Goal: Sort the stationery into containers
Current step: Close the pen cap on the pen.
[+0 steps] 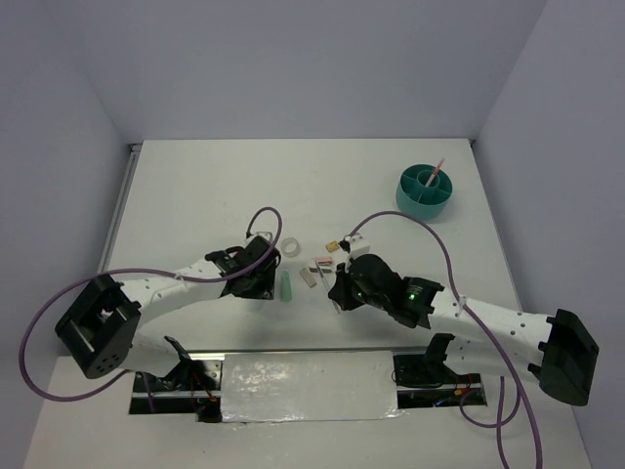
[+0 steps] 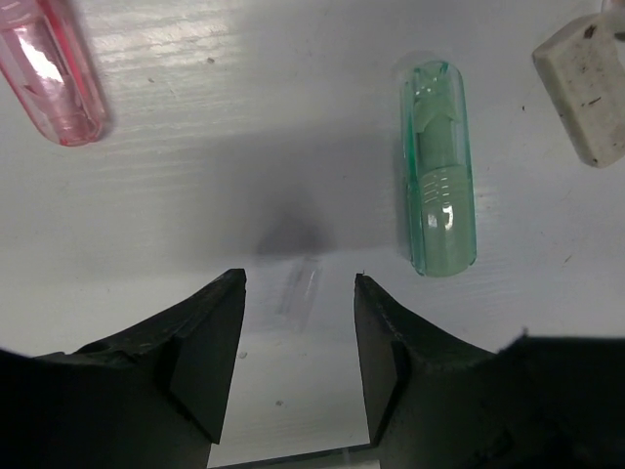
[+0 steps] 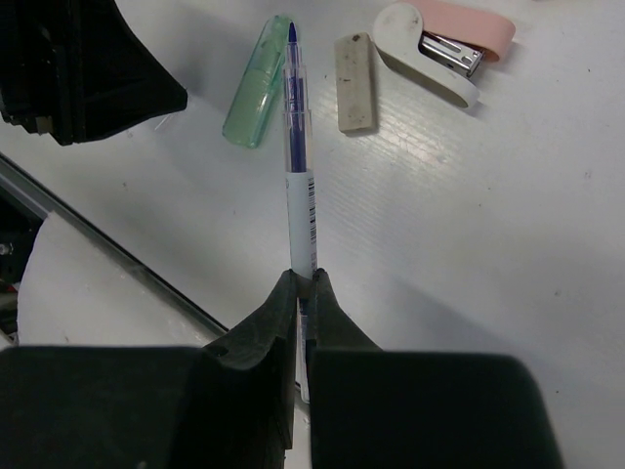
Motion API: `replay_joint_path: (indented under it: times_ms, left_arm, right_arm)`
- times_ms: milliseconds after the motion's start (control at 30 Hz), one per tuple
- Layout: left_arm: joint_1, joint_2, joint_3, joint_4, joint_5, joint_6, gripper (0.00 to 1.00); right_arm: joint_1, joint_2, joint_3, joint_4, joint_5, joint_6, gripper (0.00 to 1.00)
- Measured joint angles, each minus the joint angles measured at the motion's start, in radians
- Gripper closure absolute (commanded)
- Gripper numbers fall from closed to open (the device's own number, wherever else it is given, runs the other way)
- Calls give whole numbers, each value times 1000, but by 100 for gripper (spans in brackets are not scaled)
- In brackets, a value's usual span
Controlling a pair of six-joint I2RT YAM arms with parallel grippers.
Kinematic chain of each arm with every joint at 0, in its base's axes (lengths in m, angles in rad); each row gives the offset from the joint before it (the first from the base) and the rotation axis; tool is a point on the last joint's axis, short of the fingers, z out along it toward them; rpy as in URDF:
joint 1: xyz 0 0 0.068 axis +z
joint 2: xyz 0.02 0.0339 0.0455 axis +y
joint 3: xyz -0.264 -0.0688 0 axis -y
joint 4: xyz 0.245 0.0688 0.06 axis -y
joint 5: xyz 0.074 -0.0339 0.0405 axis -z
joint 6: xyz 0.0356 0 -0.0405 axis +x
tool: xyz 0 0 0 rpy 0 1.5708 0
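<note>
Pen [image 3: 300,200] pinched in right gripper [image 3: 304,280]; left gripper [image 2: 298,293] agape near mint-green stub [image 2: 437,176]

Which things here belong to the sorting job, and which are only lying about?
Belong: teal organiser, pink pen in it, mint-green stub, pink stub, eraser, stapler, tape ring, clear pen in the right gripper.
Only there: purple cables, glossy panel between the arm bases.
</note>
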Motion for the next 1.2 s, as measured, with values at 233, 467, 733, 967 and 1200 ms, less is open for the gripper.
replay_joint_path:
  times_ms: [233,467,733,967,1200]
  left_arm:
    - [-35,43,0,3,0,-1,44]
    - [-37,87,1,18,-11,-2,52]
    - [-43,90,1,20,-28,-4,63]
    - [-73,90,0,13,-48,-6,61]
    - [-87,95,0,13,-65,-10,73]
  right_arm:
    - [0,3,0,0,-3,0,100]
    - [0,3,0,0,-7,0,100]
    - [0,-10,0,-1,-6,-1,100]
    - [0,-11,0,-1,-6,-4,100]
    - [0,-11,0,0,-7,-4,100]
